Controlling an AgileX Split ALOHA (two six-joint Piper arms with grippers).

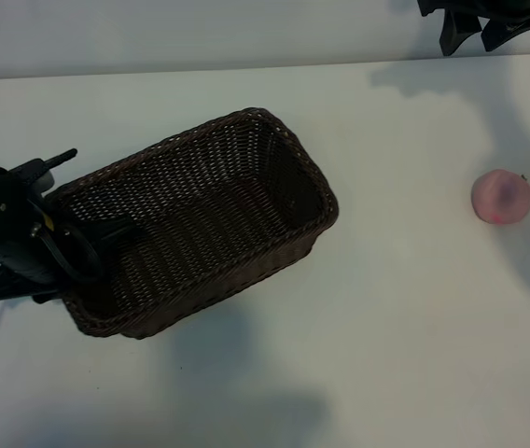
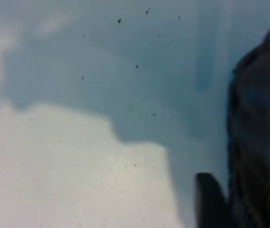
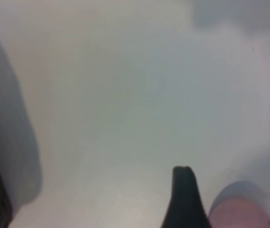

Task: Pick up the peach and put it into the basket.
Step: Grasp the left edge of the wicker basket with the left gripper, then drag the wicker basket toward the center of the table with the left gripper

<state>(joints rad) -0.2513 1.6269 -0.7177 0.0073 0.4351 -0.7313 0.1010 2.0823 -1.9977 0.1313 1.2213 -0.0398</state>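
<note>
Task barely begun. The peach (image 1: 502,197) sits on the table (image 1: 396,327), well apart from the wicker basket (image 1: 246,121), basket has no fruit in it. My left gripper (image 1: 92,245) is at the basket's near-left rim w/ one finger inside; can't tell if it's gripping the wall. My right gripper (image 1: 478,30) hangs above, fingers spread, nothing held. Left to do: grab peach, carry over, drop in.

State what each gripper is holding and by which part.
The left gripper straddles the basket's left end rim; a firm grip cannot be told. The right gripper holds nothing; the peach lies free on the table.
</note>
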